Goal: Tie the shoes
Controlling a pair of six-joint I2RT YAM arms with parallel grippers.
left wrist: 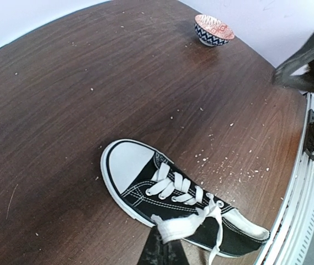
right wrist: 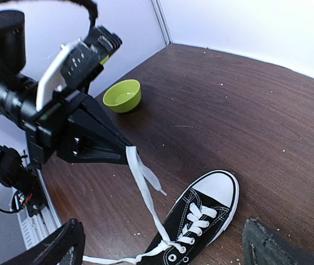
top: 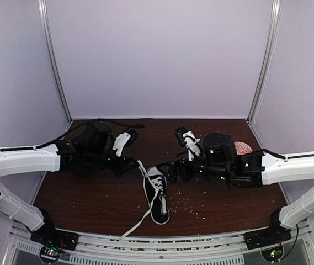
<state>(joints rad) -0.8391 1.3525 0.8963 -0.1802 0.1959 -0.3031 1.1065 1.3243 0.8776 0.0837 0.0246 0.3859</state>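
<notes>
Sneaker (top: 158, 196) beside left fingers (right wrist: 99, 141), lace (right wrist: 144, 179) pinched

Patterned bowl (left wrist: 214, 30) and green bowl (right wrist: 122, 95) on crumb-strewn table (left wrist: 63, 110) (dark wood).

Matt black canvas sneaker (left wrist: 145, 200), smooth white rubber toe cap (left wrist: 124, 163), flat cloth laces (left wrist: 173, 187), satiny wood-grain table (left wrist: 90, 83), perhaps laminate

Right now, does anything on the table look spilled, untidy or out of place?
Yes. Pale crumbs lie scattered over the table to the right of the sneaker, like a spill. The sneaker is untied: one lace end trails to the near edge, and the left pincer holds the other lace up.
</notes>
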